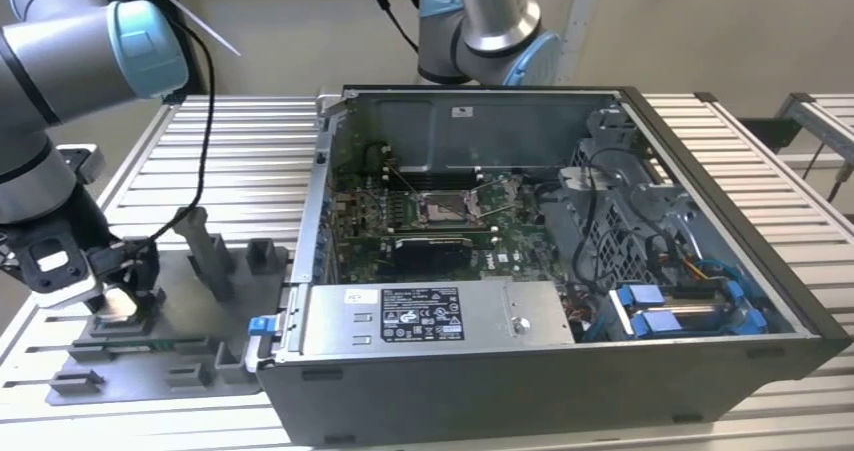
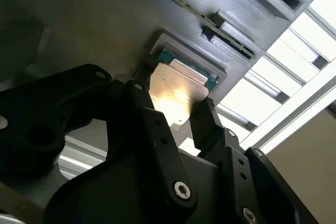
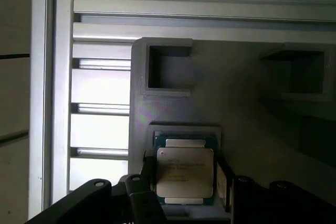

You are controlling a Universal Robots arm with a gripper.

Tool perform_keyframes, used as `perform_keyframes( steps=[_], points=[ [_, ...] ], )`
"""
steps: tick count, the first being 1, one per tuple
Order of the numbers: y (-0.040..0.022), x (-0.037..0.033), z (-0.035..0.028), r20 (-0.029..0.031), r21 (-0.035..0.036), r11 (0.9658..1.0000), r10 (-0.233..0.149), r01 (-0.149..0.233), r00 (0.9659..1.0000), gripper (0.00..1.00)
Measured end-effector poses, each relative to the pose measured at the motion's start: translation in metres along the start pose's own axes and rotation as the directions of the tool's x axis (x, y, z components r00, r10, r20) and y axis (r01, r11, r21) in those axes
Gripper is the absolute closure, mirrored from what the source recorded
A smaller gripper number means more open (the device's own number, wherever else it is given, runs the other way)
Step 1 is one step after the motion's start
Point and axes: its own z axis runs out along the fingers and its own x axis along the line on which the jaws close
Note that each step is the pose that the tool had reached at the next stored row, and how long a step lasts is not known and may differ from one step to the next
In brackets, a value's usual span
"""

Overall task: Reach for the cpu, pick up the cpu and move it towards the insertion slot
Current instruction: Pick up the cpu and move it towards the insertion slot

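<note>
The cpu [image 3: 185,167], a silvery square chip with a green rim, lies in a square nest of the grey plastic tray [image 3: 241,108]. My gripper [image 3: 185,179] straddles it, with a black finger [image 3: 146,174] pressed against each side. In the second wrist view the fingertips close on the edges of the cpu [image 2: 176,90], so the gripper [image 2: 173,106] is shut on it. In the exterior view the gripper [image 1: 118,296] is low over the tray [image 1: 160,371] at that view's left. The insertion slot [image 1: 447,208] sits on the green board inside the open computer case.
The computer case [image 1: 561,371] stands at the exterior view's right of the tray, with its near wall and power supply [image 1: 427,316] between tray and slot. Upright grey tray posts [image 1: 207,251] rise beside the gripper. A second arm [image 1: 487,26] stands behind the case.
</note>
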Motion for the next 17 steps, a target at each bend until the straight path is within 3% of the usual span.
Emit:
perform_keyframes(
  steps=[9,17],
  points=[
    [0.0007,-0.0001,-0.0207,0.0000,0.0000,1.0000,0.000,0.000,1.0000,1.00],
    [0.0011,-0.0001,-0.0315,0.0000,-0.0001,1.0000,0.000,0.000,1.0000,1.00]
  ],
)
